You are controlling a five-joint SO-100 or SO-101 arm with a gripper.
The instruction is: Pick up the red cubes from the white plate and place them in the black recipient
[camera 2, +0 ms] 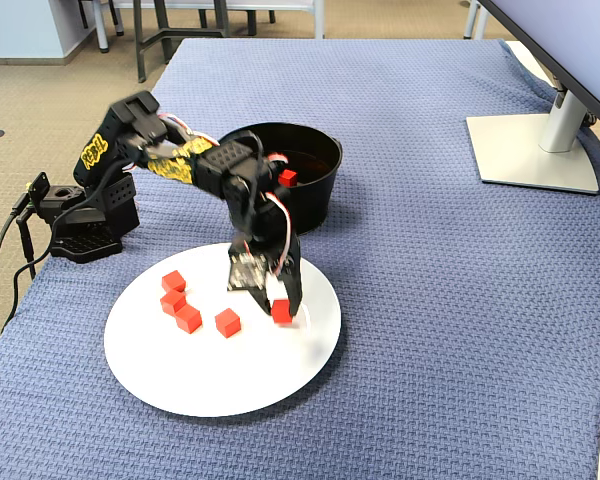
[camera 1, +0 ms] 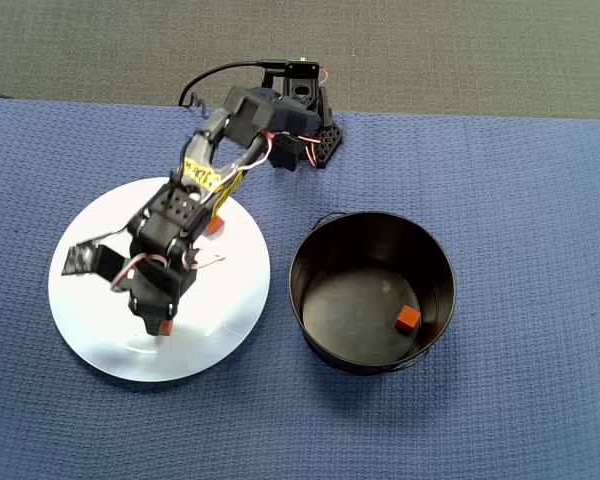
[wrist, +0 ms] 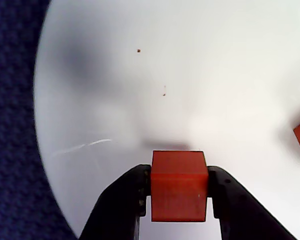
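Gripper [wrist: 179,192] clamped on red cube [wrist: 179,185] above white plate [wrist: 215,75]; four cubes nearby, one inside black pot [camera 1: 372,292].

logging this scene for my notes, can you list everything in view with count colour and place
red cubes: six, red-orange; four loose on the plate in the fixed view, one in the gripper, one inside the pot
white plate: one, glossy white; on the cloth, left of the pot in the overhead view
black pot: one, black with wire handle loops; on the cloth beside the plate
blue cloth: one, blue textured; covering the table
monitor stand: one, grey; far right of the fixed view
carpet: grey; beyond the table edge in the overhead view
arm: one, black with yellow markings; base at the table edge, reaching over the plate
gripper: one, black; shut on a cube over the plate
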